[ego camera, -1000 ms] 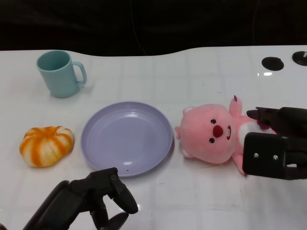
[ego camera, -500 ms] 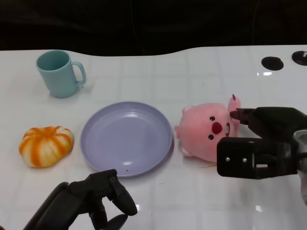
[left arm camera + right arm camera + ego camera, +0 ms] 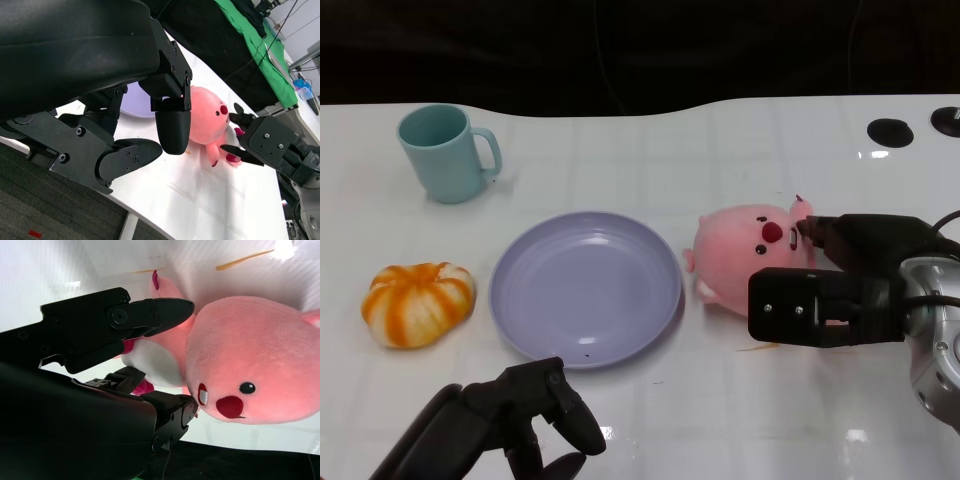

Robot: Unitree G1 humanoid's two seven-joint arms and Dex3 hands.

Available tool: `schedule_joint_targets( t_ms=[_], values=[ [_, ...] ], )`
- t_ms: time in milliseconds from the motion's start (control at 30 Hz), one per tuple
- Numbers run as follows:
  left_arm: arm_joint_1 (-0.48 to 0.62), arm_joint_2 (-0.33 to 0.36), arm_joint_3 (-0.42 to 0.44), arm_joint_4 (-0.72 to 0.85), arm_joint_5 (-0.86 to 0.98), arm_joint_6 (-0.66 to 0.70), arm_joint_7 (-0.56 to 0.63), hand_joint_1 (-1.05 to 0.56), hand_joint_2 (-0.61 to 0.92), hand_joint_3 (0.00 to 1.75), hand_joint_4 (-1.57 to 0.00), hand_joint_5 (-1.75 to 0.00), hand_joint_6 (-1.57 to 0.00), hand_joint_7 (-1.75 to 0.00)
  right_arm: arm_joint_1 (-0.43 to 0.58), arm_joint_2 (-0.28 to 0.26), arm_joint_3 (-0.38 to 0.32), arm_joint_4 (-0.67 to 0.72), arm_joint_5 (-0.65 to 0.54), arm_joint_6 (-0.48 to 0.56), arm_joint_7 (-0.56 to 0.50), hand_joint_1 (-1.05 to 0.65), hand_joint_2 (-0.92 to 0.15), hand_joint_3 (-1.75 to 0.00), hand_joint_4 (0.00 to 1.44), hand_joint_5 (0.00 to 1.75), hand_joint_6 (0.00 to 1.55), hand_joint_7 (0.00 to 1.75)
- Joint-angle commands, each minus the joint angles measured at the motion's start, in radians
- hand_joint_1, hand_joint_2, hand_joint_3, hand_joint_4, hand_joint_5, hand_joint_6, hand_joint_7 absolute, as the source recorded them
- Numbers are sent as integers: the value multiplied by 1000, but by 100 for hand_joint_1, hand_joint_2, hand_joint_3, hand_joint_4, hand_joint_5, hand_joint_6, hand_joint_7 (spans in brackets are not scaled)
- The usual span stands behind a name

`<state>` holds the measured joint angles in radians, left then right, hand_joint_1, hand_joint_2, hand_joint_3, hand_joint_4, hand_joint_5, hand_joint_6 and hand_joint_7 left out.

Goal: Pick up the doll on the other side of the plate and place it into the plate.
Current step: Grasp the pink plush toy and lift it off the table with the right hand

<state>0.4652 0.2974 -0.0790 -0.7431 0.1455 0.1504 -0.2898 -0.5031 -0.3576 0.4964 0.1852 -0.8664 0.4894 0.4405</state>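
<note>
Doll (image 3: 745,262) lay on white surface (image 3: 720,160) just right of purple plate (image 3: 585,290), outside it; cup (image 3: 445,153) and orange pumpkin toy (image 3: 418,303) sat left of plate; left robot hand (image 3: 525,420) hung idle near front edge, fingers curled, holding nothing; right robot hand (image 3: 820,285) straddled doll's body, fingers still spread wide; firm grip unconfirmed; head view hid doll's body; right wrist view showed fingers (image 3: 150,315) either side of belly.

plush doll (image 3: 745,255), glossy table (image 3: 720,160)
</note>
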Motion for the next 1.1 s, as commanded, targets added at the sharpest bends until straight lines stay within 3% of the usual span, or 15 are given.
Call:
schedule_joint_targets(
  t_ms=[33,367,800,967,1100],
  values=[
    [8,11,10,-12,-6,-6,-5,-21,72,80,-66,-164,-62,-130,-10,-8,-13,26,6,3,-7,-80,-92,-29,38,23,27,3],
    [16,17,28,-13,-21,-7,-14,-20,71,81,-66,-164,-62,-130,-32,14,-11,97,19,-16,-44,-80,-92,-29,38,23,28,3],
    [34,24,32,-28,-22,-9,-11,-23,72,78,-66,-166,-62,-131,-199,108,75,544,35,-242,-222,-73,-92,-17,40,17,52,6],
    [42,23,29,-41,-18,-8,-9,-22,71,79,-66,-165,-62,-131,-267,152,130,745,3,-289,-347,-70,-92,-10,45,19,63,6],
    [46,25,23,-52,-11,-7,-9,-22,71,81,-67,-165,-61,-131,-276,164,145,825,2,-353,-472,-58,-92,-3,54,29,77,6]
  ],
)
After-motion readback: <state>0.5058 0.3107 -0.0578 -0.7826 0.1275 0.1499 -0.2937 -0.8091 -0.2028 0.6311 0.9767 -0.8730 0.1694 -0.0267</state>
